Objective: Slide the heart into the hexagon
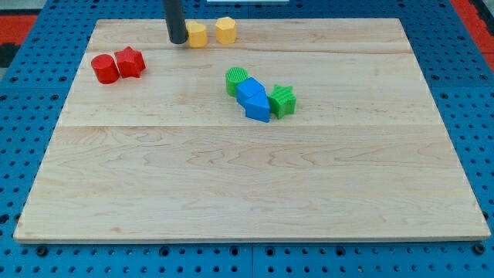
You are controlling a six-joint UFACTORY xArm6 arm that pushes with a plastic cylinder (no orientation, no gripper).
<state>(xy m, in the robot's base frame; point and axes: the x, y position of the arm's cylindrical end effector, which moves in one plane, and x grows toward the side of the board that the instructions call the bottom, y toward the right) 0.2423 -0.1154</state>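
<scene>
A yellow heart block (pixel 197 35) lies near the view's top edge of the wooden board (pixel 247 193). A yellow hexagon block (pixel 225 30) sits just to its right, with a small gap between them. My tip (pixel 177 41) stands just left of the yellow heart, touching or nearly touching its left side.
A red cylinder (pixel 104 69) and a red star (pixel 130 62) sit touching at the view's upper left. Near the centre a green cylinder, two blue blocks (pixel 253 99) and a green star (pixel 282 100) form a tight diagonal cluster.
</scene>
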